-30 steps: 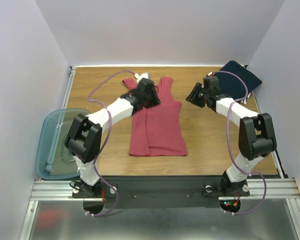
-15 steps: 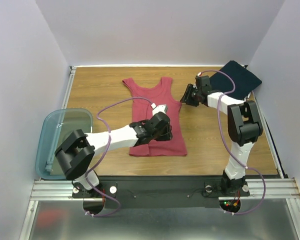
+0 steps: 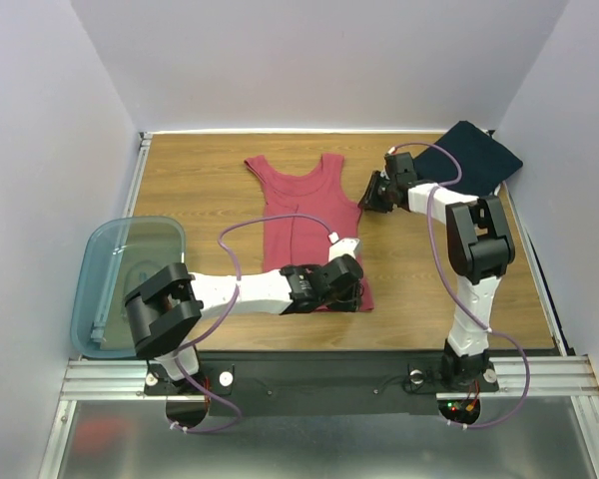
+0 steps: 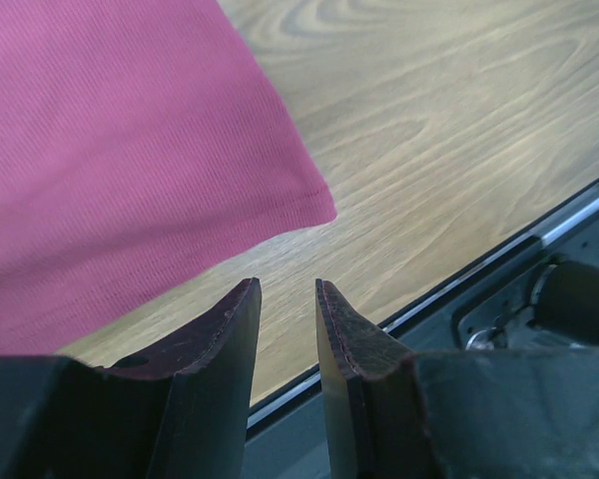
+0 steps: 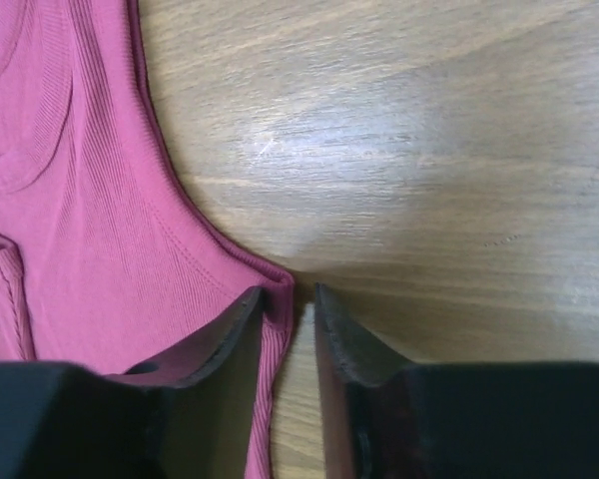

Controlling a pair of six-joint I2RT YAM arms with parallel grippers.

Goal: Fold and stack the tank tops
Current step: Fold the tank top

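Right jaws narrowly apart astride the armhole edge of the maroon tank top, left jaws slightly open and empty over bare desk just off its near hem corner, top flat mid-desk, navy tank top at the far right corner

Ribbed matt red cloth tank top; smooth wood-grain table

Tank tops: two. One maroon tank top at table centre; one navy tank top at 2 o'clock.
Plastic bin: one, teal, at 8 o'clock.
Robot arms: two, left arm and right arm.
Table: one, wooden.
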